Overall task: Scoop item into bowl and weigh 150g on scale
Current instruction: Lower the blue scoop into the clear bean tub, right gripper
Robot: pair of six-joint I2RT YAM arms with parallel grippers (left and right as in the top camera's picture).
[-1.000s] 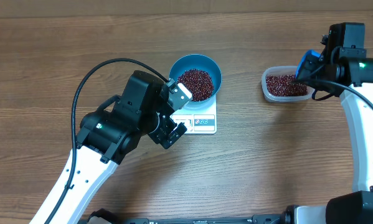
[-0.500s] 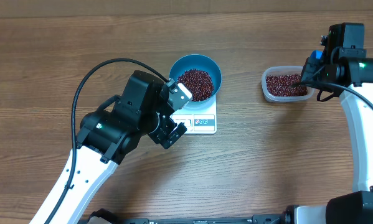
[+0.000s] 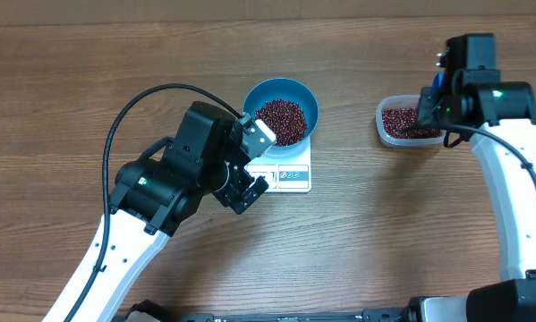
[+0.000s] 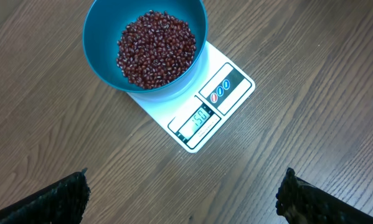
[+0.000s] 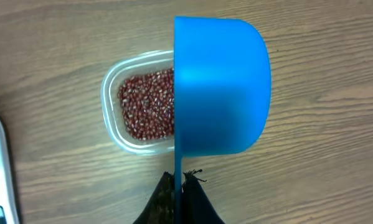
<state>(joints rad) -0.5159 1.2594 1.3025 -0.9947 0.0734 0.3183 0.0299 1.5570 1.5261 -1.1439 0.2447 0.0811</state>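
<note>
I'm seeing the scale [image 4: 217,99] pointing display-end away from the bowl [image 4: 102,62]. The right gripper [image 5: 180,180], clamping the scoop [image 5: 220,87], is above the clear tub, and the left gripper [image 4: 183,199] is gaping wide.

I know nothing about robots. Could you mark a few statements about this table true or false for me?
1. The blue bowl sits on the white scale. True.
2. The bowl is empty. False: it holds red-brown beans.
3. The right gripper is shut on a blue scoop. True.
4. The left gripper grips the bowl. False: it is open, apart from the bowl.
5. The clear tub is empty. False: it holds beans.
</note>
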